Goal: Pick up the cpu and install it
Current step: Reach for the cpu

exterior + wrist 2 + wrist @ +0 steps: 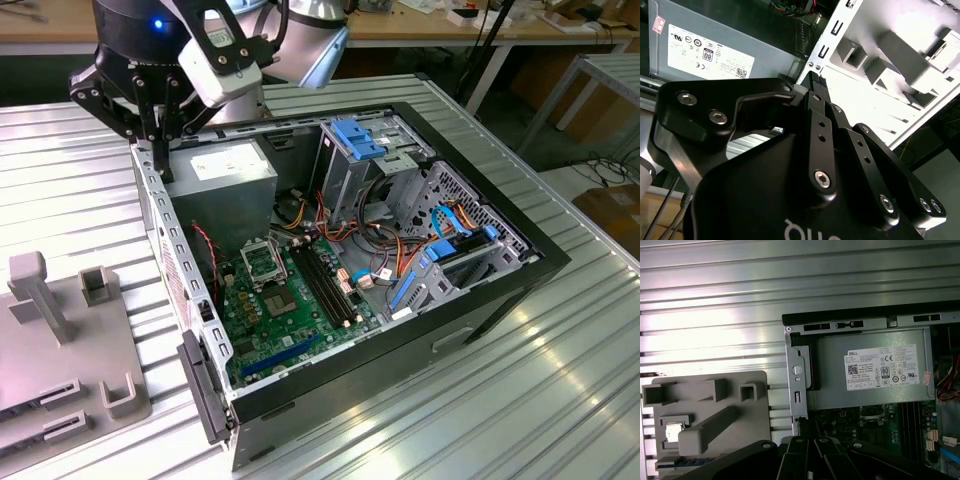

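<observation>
The cpu [672,431] is a small shiny square lying in a recess of the grey fixture plate [710,405] in the first wrist view, outside the computer case. My gripper [160,168] hangs over the case's side wall [160,215] beside the power supply, between the fixture and the motherboard. Its fingers [813,80] are pressed together with nothing between them, and the first wrist view shows the gripper [802,427] just at the case wall. The metal socket frame [262,262] sits on the green motherboard, inside the case.
The grey power supply [235,170] fills the case corner under the gripper. Long black memory slots [325,285], bundled cables and blue drive brackets [365,140] crowd the case. The grey fixture plate [60,340] with raised blocks lies at the exterior view's left on the ribbed metal table [480,410].
</observation>
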Tool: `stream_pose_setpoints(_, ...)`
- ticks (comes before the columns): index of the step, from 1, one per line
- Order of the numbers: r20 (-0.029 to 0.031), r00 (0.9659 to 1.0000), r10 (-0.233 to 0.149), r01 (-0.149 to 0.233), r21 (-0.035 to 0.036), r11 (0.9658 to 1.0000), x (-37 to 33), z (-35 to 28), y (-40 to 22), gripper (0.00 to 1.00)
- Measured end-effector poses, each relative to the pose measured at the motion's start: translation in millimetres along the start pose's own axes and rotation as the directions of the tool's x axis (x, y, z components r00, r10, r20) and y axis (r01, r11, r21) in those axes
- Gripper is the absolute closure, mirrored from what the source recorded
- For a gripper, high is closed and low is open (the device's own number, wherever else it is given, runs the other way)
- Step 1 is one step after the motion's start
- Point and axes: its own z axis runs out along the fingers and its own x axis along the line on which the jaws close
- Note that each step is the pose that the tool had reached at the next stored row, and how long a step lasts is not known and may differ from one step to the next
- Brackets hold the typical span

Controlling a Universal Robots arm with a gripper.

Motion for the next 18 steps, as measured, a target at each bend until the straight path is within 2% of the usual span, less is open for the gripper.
stream_pose_setpoints(18,-0.0068,1.0000,0.000,0.000,0.0005,1.0000,8.2,0.9,-0.7,0.89)
